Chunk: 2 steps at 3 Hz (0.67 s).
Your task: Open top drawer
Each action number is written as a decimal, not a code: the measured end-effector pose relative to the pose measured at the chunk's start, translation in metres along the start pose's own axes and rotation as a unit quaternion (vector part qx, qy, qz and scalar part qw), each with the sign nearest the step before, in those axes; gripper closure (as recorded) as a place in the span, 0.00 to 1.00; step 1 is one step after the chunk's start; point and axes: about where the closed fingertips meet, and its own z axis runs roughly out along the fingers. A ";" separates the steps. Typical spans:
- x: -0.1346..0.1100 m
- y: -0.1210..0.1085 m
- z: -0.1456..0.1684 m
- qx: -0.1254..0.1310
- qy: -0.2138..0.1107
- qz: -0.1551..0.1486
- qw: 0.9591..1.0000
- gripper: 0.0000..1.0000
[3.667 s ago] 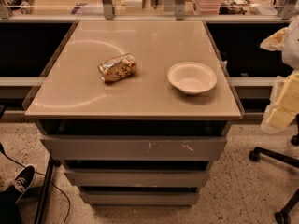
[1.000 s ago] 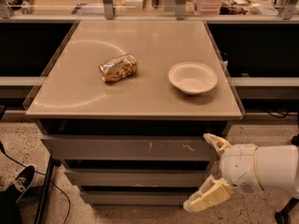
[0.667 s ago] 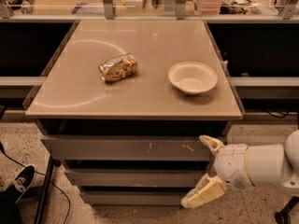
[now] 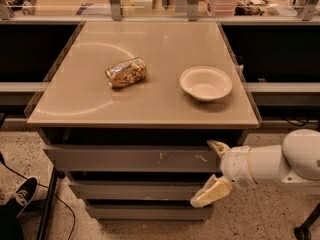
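Camera view: what do we make of the materials?

We see a surface (image 4: 165, 44) with a smooth, glossy beige top, square-cornered, with a faint pale arc across its left half. Under it are flat grey drawer fronts without handles, and the floor is speckled.

What lies on top?

One can (image 4: 125, 72), crumpled, metallic with brownish print, lying on its side left of centre. One bowl (image 4: 206, 83), white, round and shallow, stands upright to the right of it, well apart.

Can we read anything?

No. The can's print is too blurred for us to make out a word.

Where is the top drawer?

The top drawer (image 4: 125, 159) sits directly under the surface edge, the widest and tallest of three fronts. It has pale scratches right of centre, and it looks shut to us, its front in line with the two below.

And the tool?

The tool (image 4: 216, 170) reaches in from the right on a white, rounded arm, at the right end of that front. We count two fingers (image 4: 212, 192), cream-coloured and blunt, spread wide. The upper one is by the drawer's upper right corner, and the lower one hangs in front of the second front. Nothing is held between them.

Anything else?

One black shoe (image 4: 20, 191) with a white sole, low on the left.
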 end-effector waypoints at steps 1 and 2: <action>-0.015 -0.022 0.001 0.014 0.006 -0.032 0.999 0.00; -0.016 -0.023 0.001 0.015 0.006 -0.035 0.999 0.00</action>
